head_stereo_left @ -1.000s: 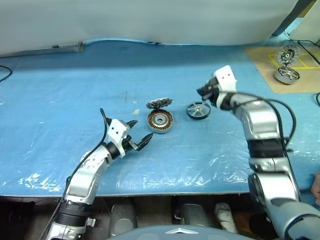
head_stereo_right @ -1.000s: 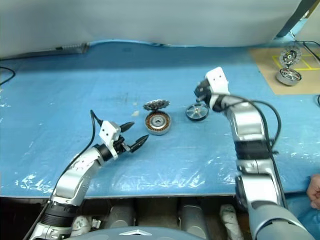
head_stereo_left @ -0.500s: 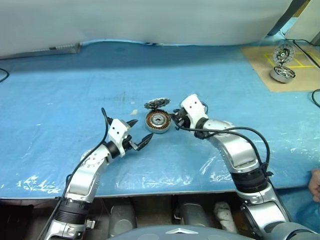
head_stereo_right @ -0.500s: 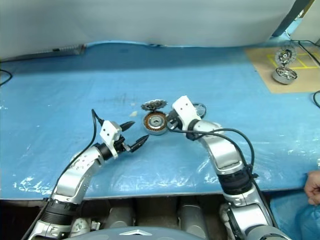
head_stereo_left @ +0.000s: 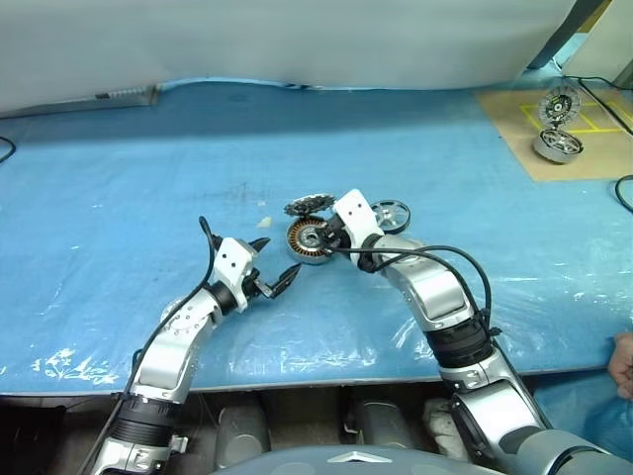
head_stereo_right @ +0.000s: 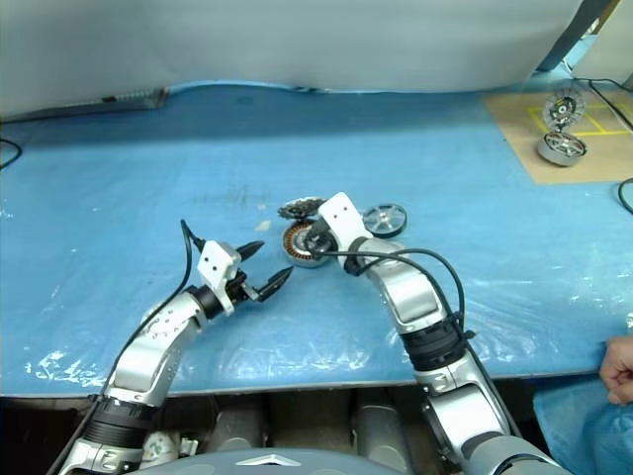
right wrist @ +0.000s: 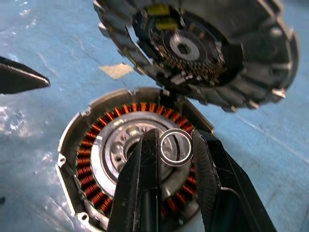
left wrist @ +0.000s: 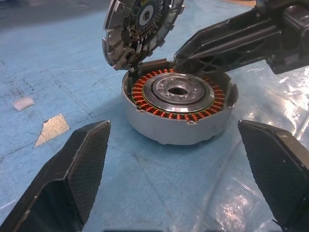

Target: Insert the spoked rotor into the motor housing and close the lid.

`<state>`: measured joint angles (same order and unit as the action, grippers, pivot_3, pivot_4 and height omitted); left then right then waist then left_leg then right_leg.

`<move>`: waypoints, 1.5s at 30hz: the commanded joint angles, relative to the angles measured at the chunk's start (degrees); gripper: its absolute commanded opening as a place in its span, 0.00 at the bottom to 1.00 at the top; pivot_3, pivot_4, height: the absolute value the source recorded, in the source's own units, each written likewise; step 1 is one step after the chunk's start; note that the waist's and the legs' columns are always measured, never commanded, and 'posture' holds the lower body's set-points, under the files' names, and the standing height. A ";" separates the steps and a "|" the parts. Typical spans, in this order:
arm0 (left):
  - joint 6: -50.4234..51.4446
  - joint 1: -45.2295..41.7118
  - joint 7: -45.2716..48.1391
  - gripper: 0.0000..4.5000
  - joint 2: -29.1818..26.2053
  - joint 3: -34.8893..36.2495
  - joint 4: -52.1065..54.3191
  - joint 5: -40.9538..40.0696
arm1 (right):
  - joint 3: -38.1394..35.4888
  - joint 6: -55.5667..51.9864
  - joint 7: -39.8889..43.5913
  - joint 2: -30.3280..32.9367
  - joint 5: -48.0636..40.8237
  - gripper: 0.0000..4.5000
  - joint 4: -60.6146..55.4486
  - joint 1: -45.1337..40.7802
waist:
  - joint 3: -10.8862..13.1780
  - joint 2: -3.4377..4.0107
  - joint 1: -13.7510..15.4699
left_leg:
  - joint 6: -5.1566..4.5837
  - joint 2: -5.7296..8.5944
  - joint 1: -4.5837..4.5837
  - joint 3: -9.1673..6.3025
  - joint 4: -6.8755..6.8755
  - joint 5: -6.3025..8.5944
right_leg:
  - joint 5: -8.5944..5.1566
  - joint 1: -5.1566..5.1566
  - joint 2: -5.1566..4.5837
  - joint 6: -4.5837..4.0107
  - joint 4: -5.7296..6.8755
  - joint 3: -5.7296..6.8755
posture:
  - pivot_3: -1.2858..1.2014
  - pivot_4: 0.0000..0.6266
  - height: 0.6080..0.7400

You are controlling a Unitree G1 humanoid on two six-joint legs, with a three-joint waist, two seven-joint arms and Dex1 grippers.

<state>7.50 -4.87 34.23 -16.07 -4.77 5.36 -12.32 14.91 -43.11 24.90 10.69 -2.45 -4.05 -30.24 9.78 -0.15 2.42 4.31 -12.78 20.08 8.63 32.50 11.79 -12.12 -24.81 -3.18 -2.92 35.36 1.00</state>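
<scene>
- Two grippers. The left gripper hangs with fingers spread wide and nothing between them, the motor housing just ahead.
- The right gripper pinches a small thin ring over the housing's grey centre.
- One lid stands raised on its hinge, just beyond that gripper.
- One spoked rotor lies behind the right wrist, near the housing.
- Blue sheet lies open around; another motor unit sits well apart.

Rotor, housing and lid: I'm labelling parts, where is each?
Rotor [head_stereo_left: 392,214], left eye view, on its spokes.
Housing [left wrist: 169,128], left wrist view, on its outer wall.
Lid [left wrist: 142,19], left wrist view, on its inner face.
</scene>
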 commanded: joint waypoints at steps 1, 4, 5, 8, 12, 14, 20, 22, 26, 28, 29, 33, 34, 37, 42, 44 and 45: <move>-1.14 0.12 -0.29 1.00 0.18 0.15 0.95 -0.05 | 0.65 0.06 0.13 -0.89 -0.46 0.12 -2.08 -0.81 | 0.00 0.00 0.02 | 0.00 0.00 0.00 0.00 0.00 0.00 | 0.00 0.00 0.00 0.00 0.00 0.00 | 0.52 0.24 1.00; -1.14 0.14 -0.40 1.00 0.40 -0.09 0.91 0.05 | 1.00 0.53 0.09 -1.16 -0.17 0.12 -1.13 -0.70 | 0.00 0.00 0.04 | 0.00 0.00 0.01 0.00 -0.01 0.00 | 0.00 0.00 0.00 0.00 -0.01 0.00 | 0.52 0.24 1.00; -1.13 0.13 -0.41 1.00 0.46 -0.12 0.90 0.06 | 0.99 0.36 0.12 -1.26 -0.28 0.12 -0.95 -0.63 | 0.00 0.00 0.03 | 0.00 0.00 0.00 0.00 0.00 0.00 | 0.00 0.00 0.00 0.00 -0.01 0.00 | 0.52 0.24 1.00; -1.11 0.13 -0.37 1.00 0.49 -0.10 0.86 0.08 | 1.54 -0.09 0.37 -1.36 -0.42 0.12 -1.26 0.00 | 0.00 0.00 0.02 | 0.00 0.00 0.00 0.00 0.01 0.00 | 0.00 0.00 0.00 0.00 0.01 0.00 | 0.52 0.24 1.00; -1.00 0.11 -0.30 1.00 0.41 -0.02 0.76 0.06 | 2.08 -0.60 0.40 -1.73 -0.61 0.12 -1.72 0.97 | 0.00 0.00 0.02 | 0.00 0.00 0.00 0.00 0.01 0.00 | 0.00 0.00 0.00 0.00 0.01 0.00 | 0.52 0.24 1.00; -0.98 0.06 -0.26 1.00 0.36 0.00 0.71 0.05 | 2.21 -0.45 0.19 -1.95 -0.40 0.12 -1.30 1.17 | 0.00 0.00 0.02 | 0.00 0.00 0.00 0.00 0.00 0.00 | 0.00 0.00 0.00 0.00 0.01 0.00 | 0.52 0.24 1.00; -0.98 -0.03 -0.07 1.00 0.18 0.05 0.53 0.04 | 1.68 -0.14 -0.21 -2.24 -0.38 0.12 0.68 1.44 | 0.00 0.00 0.02 | 0.00 0.00 0.00 0.00 0.01 0.00 | 0.00 0.01 0.00 0.00 0.02 0.00 | 0.52 0.24 1.00; -0.98 0.01 0.00 1.00 0.10 0.07 0.46 0.05 | 1.07 -0.27 -0.26 -2.51 -0.81 0.20 0.67 1.42 | 0.00 0.00 0.02 | 0.00 0.00 -0.01 0.00 0.02 0.00 | 0.00 0.03 0.00 0.00 0.03 0.00 | 0.52 0.24 1.00; -1.08 -0.02 0.03 1.00 0.16 0.00 0.21 0.08 | 0.19 -0.69 0.00 -2.54 -1.35 0.51 -0.62 1.21 | 0.00 0.00 0.03 | 0.00 0.00 -0.03 0.00 0.04 0.00 | 0.00 0.05 0.00 0.00 0.05 0.00 | 0.52 0.24 1.00; -1.16 -0.14 -0.04 1.00 0.28 -0.01 0.00 0.10 | -0.58 -1.94 0.59 -2.03 -2.43 0.65 -3.67 1.30 | 0.00 0.00 0.05 | 0.00 0.00 -0.02 0.00 0.06 0.00 | 0.00 0.05 0.00 0.00 0.07 0.00 | 0.52 0.24 1.00; -1.18 -0.20 -0.07 1.00 0.32 0.00 -0.09 0.11 | -0.93 -2.60 0.82 -1.80 -3.01 0.65 -4.91 1.33 | 0.00 0.00 0.08 | 0.00 0.00 -0.02 0.00 0.07 0.00 | 0.00 0.05 0.00 0.00 0.07 0.00 | 0.52 0.24 1.00; -1.44 -0.07 -0.01 1.00 0.32 0.14 -0.29 0.01 | -3.04 -7.49 1.27 -1.26 -6.12 0.65 -11.34 1.83 | 0.00 0.00 0.12 | 0.00 0.00 -0.02 -0.03 0.08 0.00 | 0.01 0.05 0.00 0.01 0.07 0.00 | 0.52 0.24 1.00; -1.50 -0.14 -0.01 1.00 0.35 0.15 -0.42 0.00 | -3.24 -8.49 1.24 -1.10 -6.59 0.65 -12.36 1.96 | 0.00 0.00 0.12 | 0.00 0.00 -0.02 -0.03 0.08 0.00 | 0.00 0.05 0.00 0.01 0.07 0.00 | 0.52 0.24 1.00; -1.62 -0.45 -0.01 1.00 0.57 -0.02 -0.75 0.02 | -2.61 -10.00 0.67 -0.68 -6.65 0.52 -13.00 2.39 | 0.00 0.00 0.02 | 0.00 0.00 -0.02 -0.03 0.07 0.00 | 0.00 0.05 0.00 0.01 0.07 0.00 | 0.52 0.24 1.00; -1.65 -0.71 0.04 1.00 0.72 -0.12 -0.89 0.07 | -1.08 -8.57 -0.50 -1.29 -5.90 0.14 -10.23 1.90 | 0.00 0.00 0.03 | 0.01 0.00 -0.03 -0.02 0.09 0.00 | 0.00 0.07 0.00 0.01 0.08 -0.01 | 0.52 0.24 1.00; -1.69 -0.63 -0.06 1.00 0.64 0.03 -0.91 0.13 | -0.27 -6.53 -0.79 -1.76 -5.28 0.00 -7.42 1.63 | 0.00 0.00 0.03 | 0.01 0.00 -0.02 -0.03 0.09 0.00 | 0.00 0.07 0.00 0.01 0.09 -0.01 | 0.52 0.24 1.00; -1.65 -0.59 -0.15 1.00 0.61 0.14 -0.87 0.11 | -0.09 -5.73 -0.84 -1.91 -5.11 0.00 -6.35 1.54 | 0.00 0.00 0.04 | 0.01 0.00 -0.02 -0.03 0.08 0.00 | 0.00 0.06 0.00 0.01 0.09 -0.01 | 0.52 0.24 1.00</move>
<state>7.02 -5.15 34.18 -15.45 -4.85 3.77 -12.20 14.33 -51.17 24.38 9.25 -7.93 -11.02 -27.89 9.78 -0.15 2.46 4.32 -12.78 20.06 8.60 32.59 11.79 -12.12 -24.74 -3.18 -2.92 35.45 0.99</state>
